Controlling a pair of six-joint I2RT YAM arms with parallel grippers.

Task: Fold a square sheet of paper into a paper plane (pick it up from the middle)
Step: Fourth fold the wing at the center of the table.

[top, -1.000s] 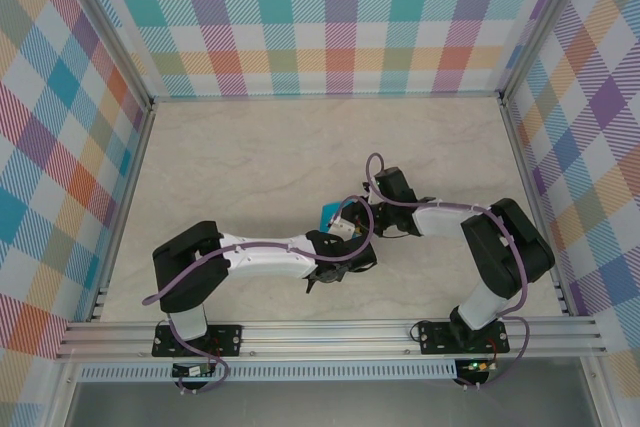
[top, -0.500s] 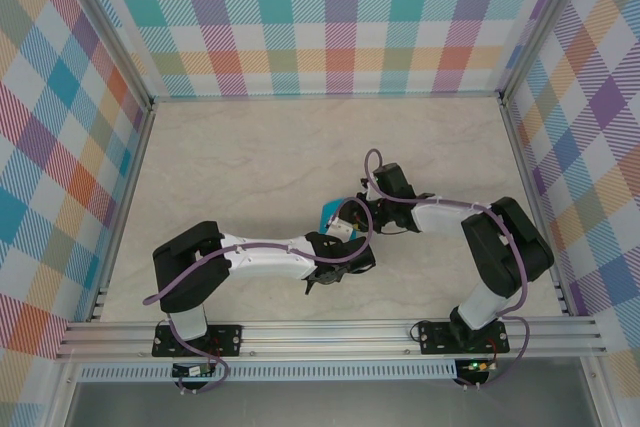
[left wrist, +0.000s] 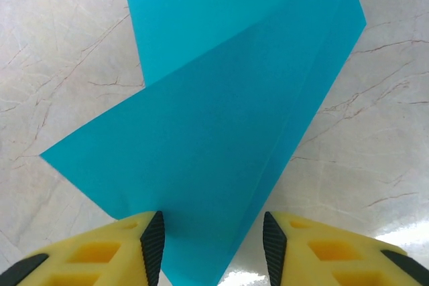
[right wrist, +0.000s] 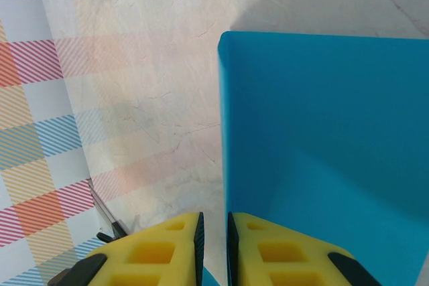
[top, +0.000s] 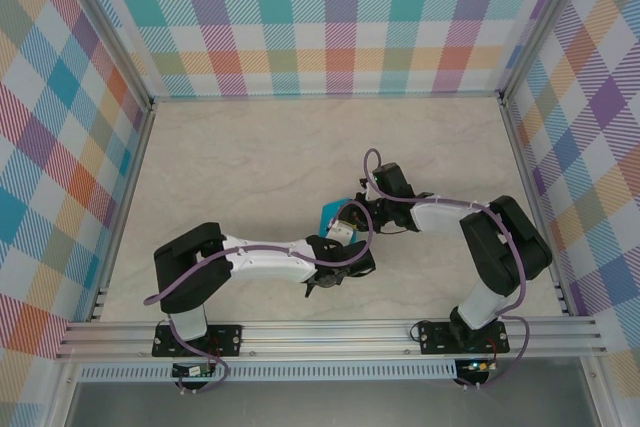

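Enclosure: plaid-patterned walls [top: 330,17] stand on three sides of the pale marble-pattern tabletop [top: 250,157]. The white left arm [top: 265,259] reaches from the near-left corner toward the tabletop's middle. The white right arm [top: 450,215] bends round from the near-right corner to the same spot. The two wrists sit close together there.

Task object: thin teal-blue square sheet of paper [top: 328,214], part-folded, at the middle of the tabletop between the two wrists.
- Left wrist view: the sheet is layered with a diagonal crease. It is broad at the far end and narrows to a point near the camera.
- Right wrist view: one panel stands upright off the tabletop, and its folded vertical edge runs straight down into the fingers.

Right tool [right wrist: 214,229]: yellow fingers almost together, only a thin slit between them, not yet closed on that folded edge. This is not yet a pinch grip on the sheet.

Left tool [left wrist: 212,239]: jaws at a middling gap, with black pads [left wrist: 153,239] either side of the sheet's narrow end. The left pad sits at the paper's edge. The right pad stands apart from it, with tabletop showing between. Not clamped.

Key relation: the sheet's long axis runs ahead of the left tool, leaning right, with the narrow end nearest it. The right tool reaches in from the opposite side.

Judgement:
- This is a mid-fold stage; no plane is formed yet.
- The left tool is the one placed to close on the point or press the crease, while the right has yet to grip.
- Risk: the thin paper may buckle if the left tool closes off the crease line.
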